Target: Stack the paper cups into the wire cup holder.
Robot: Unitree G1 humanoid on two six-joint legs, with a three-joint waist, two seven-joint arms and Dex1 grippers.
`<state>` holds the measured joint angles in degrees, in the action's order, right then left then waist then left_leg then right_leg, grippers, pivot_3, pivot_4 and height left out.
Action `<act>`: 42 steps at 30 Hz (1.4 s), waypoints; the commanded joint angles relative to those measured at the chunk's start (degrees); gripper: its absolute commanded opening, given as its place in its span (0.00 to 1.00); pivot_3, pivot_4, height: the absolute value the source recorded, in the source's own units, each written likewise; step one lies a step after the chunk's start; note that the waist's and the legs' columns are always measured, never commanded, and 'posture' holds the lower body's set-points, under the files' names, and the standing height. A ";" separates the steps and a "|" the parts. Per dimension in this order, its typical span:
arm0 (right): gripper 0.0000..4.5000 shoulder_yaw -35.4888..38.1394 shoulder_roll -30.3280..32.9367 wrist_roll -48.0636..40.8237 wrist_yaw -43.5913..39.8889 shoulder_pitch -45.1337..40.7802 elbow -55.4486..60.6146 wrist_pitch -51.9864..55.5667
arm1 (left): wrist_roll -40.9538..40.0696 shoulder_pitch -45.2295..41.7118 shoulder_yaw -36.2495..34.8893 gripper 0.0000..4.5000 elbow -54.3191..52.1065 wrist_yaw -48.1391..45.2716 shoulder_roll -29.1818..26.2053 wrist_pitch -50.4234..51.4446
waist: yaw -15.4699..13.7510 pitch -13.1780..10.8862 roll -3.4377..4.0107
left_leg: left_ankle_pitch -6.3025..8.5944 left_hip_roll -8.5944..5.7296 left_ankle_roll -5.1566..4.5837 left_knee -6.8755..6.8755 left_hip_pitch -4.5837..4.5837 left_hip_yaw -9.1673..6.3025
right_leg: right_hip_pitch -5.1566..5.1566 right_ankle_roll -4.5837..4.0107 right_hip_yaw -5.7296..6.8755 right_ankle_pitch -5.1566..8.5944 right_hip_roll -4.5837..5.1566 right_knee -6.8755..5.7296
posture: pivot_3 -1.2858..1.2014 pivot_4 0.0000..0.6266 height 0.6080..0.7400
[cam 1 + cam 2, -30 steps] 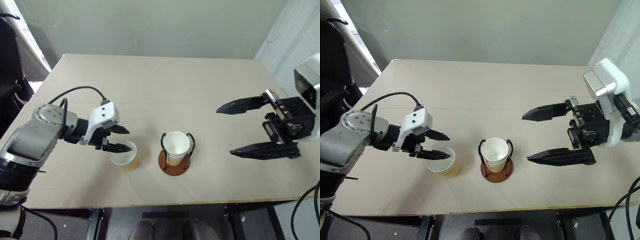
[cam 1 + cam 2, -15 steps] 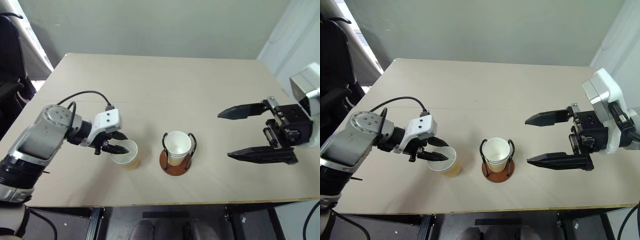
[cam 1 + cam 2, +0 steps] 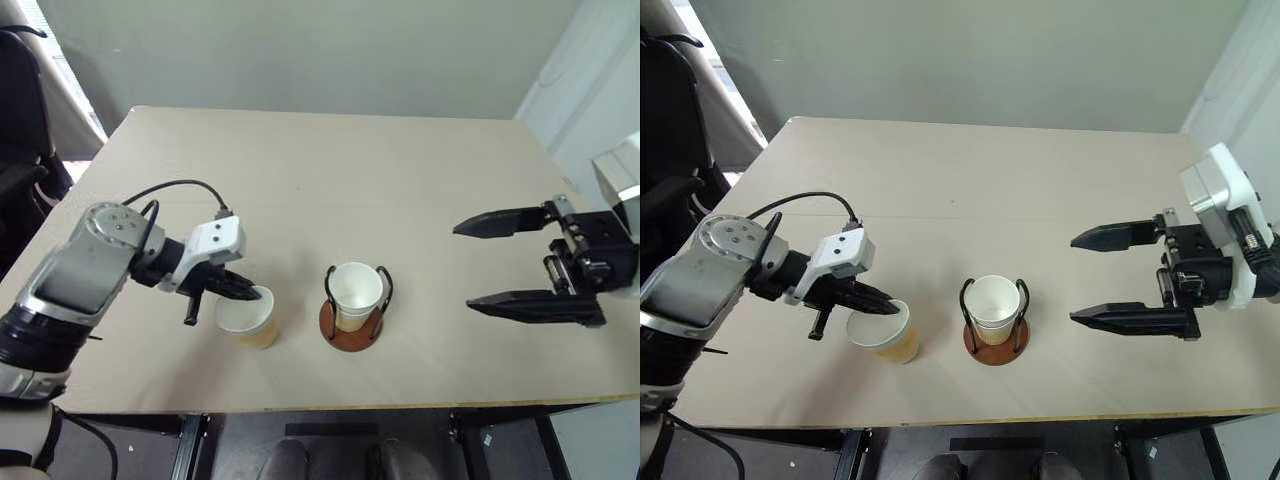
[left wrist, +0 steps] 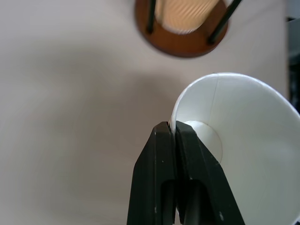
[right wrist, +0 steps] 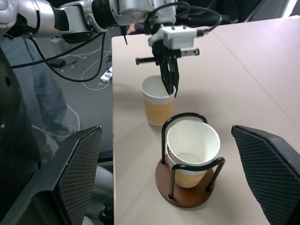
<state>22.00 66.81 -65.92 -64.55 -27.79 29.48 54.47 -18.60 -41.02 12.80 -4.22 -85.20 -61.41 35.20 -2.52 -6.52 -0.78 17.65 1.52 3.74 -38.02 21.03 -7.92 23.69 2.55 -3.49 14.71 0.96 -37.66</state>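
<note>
Pinched tight on the far rim of a loose paper cup, my left gripper has one finger inside and one outside — the cup tilts just left of the wire cup holder, which already holds stacked cups. My left arm reaches in angled downward; my right gripper hovers well off to the right, fingers spread wide and empty

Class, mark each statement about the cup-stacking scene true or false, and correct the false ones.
1. The left pincer is shut on the rim of the loose paper cup. True.
2. The right pincer is shut. False: its jaws stand wide open, holding nothing.
3. The wire cup holder is empty. False: it holds stacked cups.
4. The holder stands between the loose cup and the right pincer. True.
5. The loose cup lies on its side. False: it is tilted, mouth up.
</note>
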 commanded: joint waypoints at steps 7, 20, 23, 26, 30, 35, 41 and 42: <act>1.00 7.28 3.18 -1.14 -1.63 2.81 0.07 -0.92 | -10.47 -22.64 -5.51 0.00 10.14 -7.03 12.42 -1.03 | -0.63 0.01 -0.01 | 0.07 -0.06 -0.12 -0.09 0.00 0.39 | -0.11 0.14 -0.08 -0.07 0.02 0.11 | 0.52 0.24 1.00; 1.00 11.24 2.60 -3.35 3.36 7.76 4.61 -0.29 | -13.23 -32.78 7.03 0.00 19.87 -7.30 23.07 -13.34 | -0.72 0.00 0.00 | 0.25 -0.02 -0.44 -0.40 0.28 0.46 | -0.24 0.83 -0.28 -0.46 -0.04 0.70 | 0.52 0.24 1.00; 1.00 12.64 2.94 -4.25 4.20 8.82 5.23 0.08 | -13.40 -32.47 10.98 0.00 19.59 -7.30 22.23 -15.58 | -0.73 -0.01 0.00 | 0.32 -0.02 -0.57 -0.65 0.39 0.38 | -0.22 0.96 -0.38 -0.51 -0.06 0.74 | 0.52 0.24 1.00; 1.00 13.97 3.15 -4.80 4.73 10.04 5.75 0.40 | -12.44 -32.52 13.47 0.00 20.21 -7.30 21.98 -17.51 | -0.73 -0.01 0.00 | 0.36 -0.12 -0.64 -0.79 0.39 0.42 | -0.22 1.09 -0.55 -0.53 -0.04 0.84 | 0.52 0.24 1.00; 1.00 14.77 3.32 -5.45 5.53 10.83 6.18 0.41 | -10.36 -32.59 15.08 0.00 21.43 -7.30 22.57 -19.52 | -0.76 -0.01 0.00 | 0.42 -0.22 -0.76 -0.99 0.38 0.44 | -0.26 1.24 -0.73 -0.57 -0.05 0.82 | 0.52 0.24 1.00; 1.00 15.23 3.44 -5.82 6.22 11.51 6.62 0.25 | -7.50 -32.09 16.11 0.00 21.78 -7.30 22.87 -21.17 | -0.75 -0.01 0.00 | 0.50 -0.46 -0.91 -1.12 0.37 0.51 | -0.27 1.53 -1.14 -0.60 -0.04 0.83 | 0.52 0.24 1.00; 1.00 14.51 3.25 -5.50 7.09 11.64 7.03 -0.24 | -6.24 -30.76 17.22 0.00 19.79 -7.30 22.52 -22.32 | -0.75 -0.01 0.00 | 0.55 -0.60 -1.00 -1.10 0.38 0.56 | -0.25 1.63 -1.20 -0.55 0.07 0.84 | 0.52 0.24 1.00; 1.00 14.52 3.27 -5.54 7.19 11.64 7.08 -0.24 | -6.06 -30.52 17.81 0.00 19.34 -7.30 22.13 -22.52 | -0.75 -0.01 0.00 | 0.55 -0.60 -1.00 -1.10 0.38 0.56 | -0.24 1.63 -1.20 -0.55 0.08 0.85 | 0.52 0.24 1.00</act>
<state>34.96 69.22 -70.78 -57.82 -16.04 36.35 55.08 -24.70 -71.55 30.36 17.39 -90.29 -38.67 13.80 -3.26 -6.52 -0.78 18.20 0.92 2.74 -39.12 21.41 -7.35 23.46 4.19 -4.70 14.17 1.04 -36.81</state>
